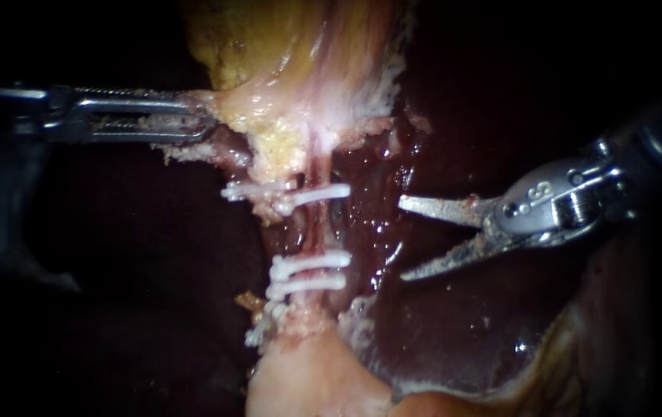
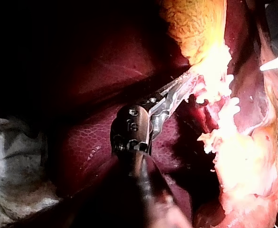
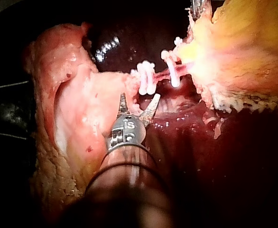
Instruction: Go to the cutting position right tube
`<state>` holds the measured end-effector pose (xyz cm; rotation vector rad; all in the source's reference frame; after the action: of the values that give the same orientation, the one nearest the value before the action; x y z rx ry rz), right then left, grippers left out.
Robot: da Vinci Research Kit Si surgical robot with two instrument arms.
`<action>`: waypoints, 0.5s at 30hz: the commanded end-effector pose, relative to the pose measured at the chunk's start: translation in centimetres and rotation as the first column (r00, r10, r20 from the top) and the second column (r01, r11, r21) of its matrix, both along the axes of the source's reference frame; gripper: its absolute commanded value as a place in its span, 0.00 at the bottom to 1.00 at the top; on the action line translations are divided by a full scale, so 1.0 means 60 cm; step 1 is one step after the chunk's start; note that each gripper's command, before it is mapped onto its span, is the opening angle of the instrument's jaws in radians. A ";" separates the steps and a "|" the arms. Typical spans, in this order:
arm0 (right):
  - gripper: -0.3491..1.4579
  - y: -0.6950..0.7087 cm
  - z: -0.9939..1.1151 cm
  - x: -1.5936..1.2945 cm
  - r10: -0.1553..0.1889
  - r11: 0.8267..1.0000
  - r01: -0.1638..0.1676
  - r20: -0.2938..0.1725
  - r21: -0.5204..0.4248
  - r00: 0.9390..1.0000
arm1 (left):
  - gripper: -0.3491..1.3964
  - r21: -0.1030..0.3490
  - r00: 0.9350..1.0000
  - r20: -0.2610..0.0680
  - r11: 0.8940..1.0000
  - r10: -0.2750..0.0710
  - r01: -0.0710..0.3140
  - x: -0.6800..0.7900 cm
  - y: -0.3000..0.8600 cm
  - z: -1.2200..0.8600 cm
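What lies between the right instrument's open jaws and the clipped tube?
Only bare, wet liver; nothing else separates the right instrument from the tube. The endoscope view shows it.

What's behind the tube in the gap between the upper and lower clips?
Dark red, wet liver shows behind and beside the tube. Whatever sits directly behind it, and under the white clips, is covered.

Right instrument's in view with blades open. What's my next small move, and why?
Probably ease the right instrument toward the tube so its open blades straddle the bare stretch between the upper clips and lower clips. The tips are level with that gap but short of the tube. The left instrument grips the gallbladder.
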<state>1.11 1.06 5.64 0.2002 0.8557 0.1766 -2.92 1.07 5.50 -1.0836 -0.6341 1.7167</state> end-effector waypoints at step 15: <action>0.99 0.0003 0.0002 0.0002 0.004 1.000 -0.004 -0.001 0.000 1.000 | 0.00 -0.011 0.998 0.016 0.998 -0.060 0.060 0.0071 0.0050 -0.0155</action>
<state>1.12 1.08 5.65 0.1988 0.8561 0.1800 -2.49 1.37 4.57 -1.1122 -0.5992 1.6639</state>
